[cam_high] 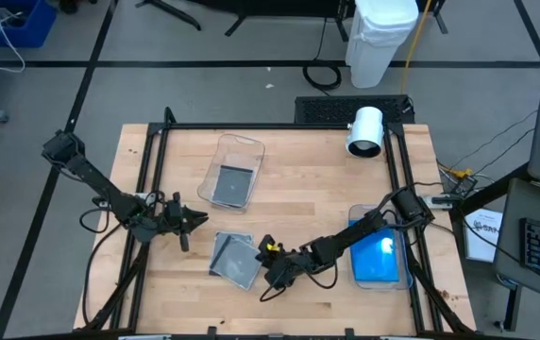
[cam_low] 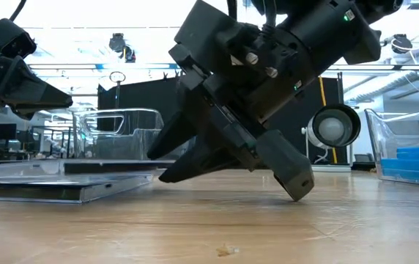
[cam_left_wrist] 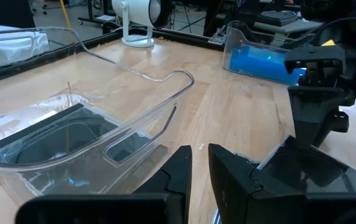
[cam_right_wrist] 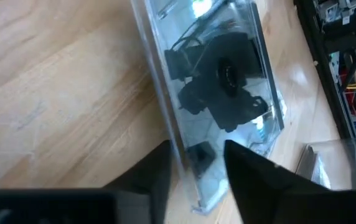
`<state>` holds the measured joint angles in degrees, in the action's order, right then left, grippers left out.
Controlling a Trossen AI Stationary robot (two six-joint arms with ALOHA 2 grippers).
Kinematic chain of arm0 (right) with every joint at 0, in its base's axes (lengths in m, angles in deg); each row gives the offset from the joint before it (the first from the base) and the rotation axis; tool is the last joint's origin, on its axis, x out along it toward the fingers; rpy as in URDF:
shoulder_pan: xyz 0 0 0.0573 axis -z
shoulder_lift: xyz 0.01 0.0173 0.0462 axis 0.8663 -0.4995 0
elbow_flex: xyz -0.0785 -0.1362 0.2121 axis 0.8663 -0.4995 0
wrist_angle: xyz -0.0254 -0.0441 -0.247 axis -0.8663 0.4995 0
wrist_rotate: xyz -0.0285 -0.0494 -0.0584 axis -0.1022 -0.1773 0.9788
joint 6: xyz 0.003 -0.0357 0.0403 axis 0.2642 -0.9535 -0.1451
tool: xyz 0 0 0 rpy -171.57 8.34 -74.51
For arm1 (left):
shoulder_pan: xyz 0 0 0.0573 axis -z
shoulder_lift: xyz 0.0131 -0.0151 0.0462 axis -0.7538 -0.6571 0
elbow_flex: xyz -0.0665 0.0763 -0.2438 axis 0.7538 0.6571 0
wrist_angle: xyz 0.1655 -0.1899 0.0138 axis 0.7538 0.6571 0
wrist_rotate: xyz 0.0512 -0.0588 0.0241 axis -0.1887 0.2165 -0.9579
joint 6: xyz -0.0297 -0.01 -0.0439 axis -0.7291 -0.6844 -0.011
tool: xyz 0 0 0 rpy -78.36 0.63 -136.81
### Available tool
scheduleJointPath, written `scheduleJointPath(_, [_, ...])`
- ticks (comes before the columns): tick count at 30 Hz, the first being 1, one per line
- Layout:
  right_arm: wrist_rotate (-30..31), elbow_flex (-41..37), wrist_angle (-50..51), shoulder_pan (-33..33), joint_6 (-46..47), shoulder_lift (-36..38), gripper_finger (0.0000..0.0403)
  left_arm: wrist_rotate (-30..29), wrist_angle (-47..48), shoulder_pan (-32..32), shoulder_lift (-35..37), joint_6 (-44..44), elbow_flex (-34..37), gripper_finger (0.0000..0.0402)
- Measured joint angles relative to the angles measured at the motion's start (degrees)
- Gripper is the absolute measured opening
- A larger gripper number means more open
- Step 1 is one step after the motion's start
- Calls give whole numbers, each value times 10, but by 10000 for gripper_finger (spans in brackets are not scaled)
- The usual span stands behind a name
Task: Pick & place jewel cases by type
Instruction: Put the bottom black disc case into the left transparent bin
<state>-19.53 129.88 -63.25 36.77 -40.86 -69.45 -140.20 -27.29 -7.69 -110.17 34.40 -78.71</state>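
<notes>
Two dark robot arms work over a wooden table [cam_high: 298, 189], the right tool at the edge of a clear jewel case.

The right tool [cam_high: 272, 271] is low near the table's front middle, its fingers [cam_right_wrist: 147, 177] straddling the near edge of the clear-fronted jewel cases [cam_high: 233, 257] lying flat there; the fingers are part-way closed, and whether they already grip the case cannot be told. The left tool [cam_high: 193, 219] hovers just beside those cases on their left, its fingers [cam_left_wrist: 177, 177] a narrow slit apart and holding nothing. A clear tub [cam_high: 231, 172] further back holds one dark jewel case [cam_high: 233, 184]. Another clear tub [cam_high: 380, 247] at the right edge holds the bright blue jewel cases [cam_high: 379, 260]. A white fan-like device [cam_high: 365, 131] stands at the back right corner.
</notes>
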Motion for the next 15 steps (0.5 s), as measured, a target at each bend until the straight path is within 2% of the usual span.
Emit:
scheduleJointPath(7, [5,0,-11,-1,50,0,20,0,0,0,0,0,0,63])
scheduleJointPath(12, [11,0,-38,-3,55,-1,23,0,0,0,0,0,0,63])
scheduleJointPath(15, [35,0,-72,-8,56,0,26,0,0,0,0,0,0,63])
